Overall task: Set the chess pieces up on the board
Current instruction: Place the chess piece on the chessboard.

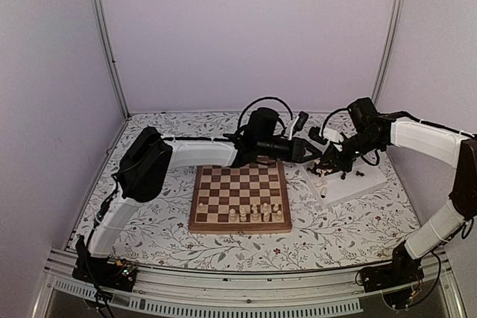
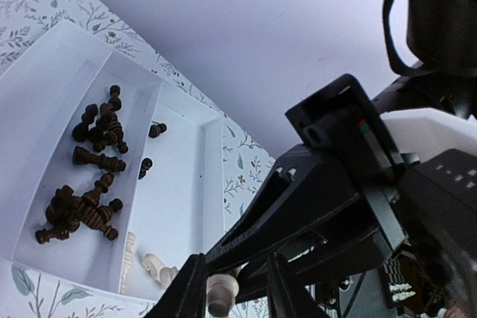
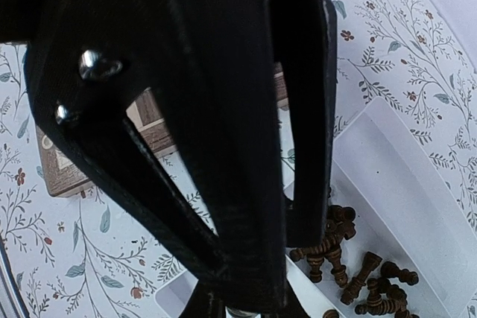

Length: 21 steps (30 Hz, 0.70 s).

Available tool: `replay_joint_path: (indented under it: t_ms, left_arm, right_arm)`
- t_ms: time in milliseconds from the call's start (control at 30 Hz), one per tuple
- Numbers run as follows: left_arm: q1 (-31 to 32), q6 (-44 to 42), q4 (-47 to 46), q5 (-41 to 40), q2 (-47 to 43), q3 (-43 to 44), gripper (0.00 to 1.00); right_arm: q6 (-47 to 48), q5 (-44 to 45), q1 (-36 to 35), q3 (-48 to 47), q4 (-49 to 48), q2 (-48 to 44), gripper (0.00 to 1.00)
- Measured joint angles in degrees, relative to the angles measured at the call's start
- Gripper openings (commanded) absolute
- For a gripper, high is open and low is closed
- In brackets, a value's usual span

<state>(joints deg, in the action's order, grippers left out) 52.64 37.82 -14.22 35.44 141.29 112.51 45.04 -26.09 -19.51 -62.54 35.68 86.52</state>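
Lavender walls [image 1: 246, 35] close in a table [image 1: 141, 240] dressed in a floral print, where two robot arms converge on a white partitioned tray [image 2: 182, 176]. The tray appears to be the stock bin, which would explain why both arms reach here. Dark chessmen [image 2: 100, 130] lie toppled in a heap in the compartment beyond the left gripper [image 2: 237, 262]. A few strays lie in a side compartment, and spare cream pieces [image 2: 153, 266] rest just beside its fingertips. The board [image 1: 238, 227] lies to the left of both grippers. A short line of cream chessmen [image 1: 257, 214] stands along its near right edge, with the other squares bare but for one near the front left corner, so the set-up looks barely begun. The left gripper's fingers are spread wider than the single cream piece [image 2: 222, 292] between them. That piece sits close to one finger with a gap to the other, so nothing appears clamped. The right gripper [image 3: 250, 296] noses in directly over that same piece, its long fingers tapering together toward the tips. The tips run off the lower edge of its own camera view. Whether they are pinched on a piece or merely drawn close cannot be told. The crowding suggests a pick or hand-off, and a knock between the arms seems the main risk.
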Motion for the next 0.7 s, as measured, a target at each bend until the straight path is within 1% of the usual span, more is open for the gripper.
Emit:
replay_joint_path:
  t_ms: [67, 100, 200, 233, 267, 333, 600, 667, 700]
  left_arm:
    - [0.00, 0.31, -0.09, 0.57, 0.31, 0.85, 0.25]
    - [0.00, 0.48, -0.09, 0.76, 0.44, 1.09, 0.27]
    - [-0.07, 0.72, -0.11, 1.55, 1.07, 1.66, 0.40]
    - [-0.04, 1.11, -0.09, 1.73, 1.38, 1.88, 0.42]
    - [-0.02, 1.27, -0.02, 1.79, 1.57, 1.92, 0.42]
    - [-0.04, 1.53, 0.15, 1.57, 1.92, 1.95, 0.38]
    - [-0.13, 2.64, 0.04, 2.19, 2.25, 1.97, 0.14]
    - [-0.13, 2.91, -0.11, 2.60, 2.25, 1.99, 0.08]
    - [-0.15, 2.75, -0.15, 2.78, 2.27, 1.99, 0.05]
  right_arm:
    - [0.00, 0.02, 0.00, 0.09, -0.17, 0.00, 0.01]
    - [0.00, 0.02, 0.00, 0.13, -0.20, -0.04, 0.01]
    - [0.00, 0.37, 0.00, 0.42, -0.20, -0.28, 0.01]
    - [-0.02, 0.50, 0.00, 0.44, -0.35, -0.33, 0.01]
    - [-0.02, 0.57, 0.00, 0.44, -0.59, -0.44, 0.01]
    - [-0.04, 0.74, 0.00, 0.50, -0.59, -0.70, 0.01]
    - [-0.13, 1.33, 0.00, 0.50, -1.01, -1.49, 0.02]
    - [-0.22, 1.53, 0.00, 0.50, -1.03, -1.49, 0.04]
    - [-0.26, 1.55, 0.00, 0.50, -1.01, -1.49, 0.07]
